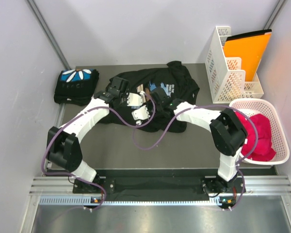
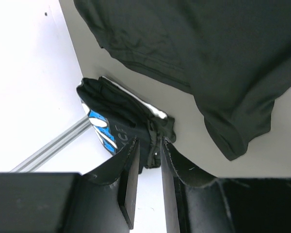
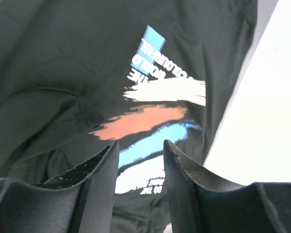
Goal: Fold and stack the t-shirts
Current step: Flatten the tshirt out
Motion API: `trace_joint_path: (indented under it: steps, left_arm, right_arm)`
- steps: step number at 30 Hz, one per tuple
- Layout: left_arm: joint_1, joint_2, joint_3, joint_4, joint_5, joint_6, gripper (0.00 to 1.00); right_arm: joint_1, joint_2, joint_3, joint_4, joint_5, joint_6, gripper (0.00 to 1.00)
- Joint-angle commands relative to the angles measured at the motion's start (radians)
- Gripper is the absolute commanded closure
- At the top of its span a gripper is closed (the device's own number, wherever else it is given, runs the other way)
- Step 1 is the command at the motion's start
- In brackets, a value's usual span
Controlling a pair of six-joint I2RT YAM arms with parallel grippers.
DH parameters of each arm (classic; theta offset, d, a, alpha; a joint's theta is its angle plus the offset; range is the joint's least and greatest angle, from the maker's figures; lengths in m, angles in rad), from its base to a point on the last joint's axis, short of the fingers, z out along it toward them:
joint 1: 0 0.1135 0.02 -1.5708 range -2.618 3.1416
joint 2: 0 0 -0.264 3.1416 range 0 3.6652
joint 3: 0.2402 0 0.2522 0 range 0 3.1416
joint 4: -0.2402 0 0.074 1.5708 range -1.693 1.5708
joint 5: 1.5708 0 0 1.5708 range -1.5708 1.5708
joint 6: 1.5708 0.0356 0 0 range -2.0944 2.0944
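A folded black t-shirt with a blue-and-white petal print (image 1: 76, 86) lies at the table's back left; it also shows in the left wrist view (image 2: 121, 126). A second black t-shirt with brush strokes and white text (image 1: 157, 92) lies spread and rumpled in the middle; its print shows in the right wrist view (image 3: 155, 116), its plain cloth in the left wrist view (image 2: 199, 53). My left gripper (image 1: 117, 87) (image 2: 149, 145) is open and empty over that shirt's left part. My right gripper (image 1: 157, 92) (image 3: 141, 150) is open and empty just above the print.
A white slotted rack (image 1: 228, 68) holding an orange folder (image 1: 245, 53) stands at the back right. A white basket (image 1: 276, 121) with pink cloth (image 1: 259, 133) sits at the right edge. Purple cables (image 1: 145, 138) hang over the table's front. White walls enclose the table.
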Motion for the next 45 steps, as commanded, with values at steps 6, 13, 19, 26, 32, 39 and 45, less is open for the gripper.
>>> trace_joint_path:
  steps: [6,13,19,26,32,39,45]
  left_arm:
    - [-0.001,0.039,0.046,0.021,0.021,0.006,0.70]
    - [-0.001,0.057,0.066,0.021,0.020,0.015,0.70]
    - [-0.004,0.077,0.099,0.013,0.018,0.017,0.70]
    - [-0.011,0.072,0.101,0.002,0.009,0.011,0.70]
    - [-0.011,0.068,0.098,-0.001,0.003,0.009,0.70]
    - [-0.014,0.086,0.118,-0.001,0.001,0.015,0.70]
    - [-0.017,0.103,0.136,-0.004,0.004,0.017,0.70]
  right_arm:
    - [-0.091,-0.110,-0.059,-0.003,0.025,0.108,0.57]
    - [-0.176,-0.147,-0.056,-0.380,-0.162,0.040,0.55]
    - [-0.171,-0.102,-0.016,-0.471,-0.201,0.022,0.51]
    - [-0.174,-0.107,-0.072,-0.409,-0.147,-0.030,0.51]
    - [-0.171,-0.127,-0.198,-0.210,-0.073,-0.020,0.51]
    - [-0.170,-0.104,-0.206,-0.095,-0.026,0.023,0.59]
    - [-0.169,-0.112,-0.186,-0.066,-0.020,0.028,0.60]
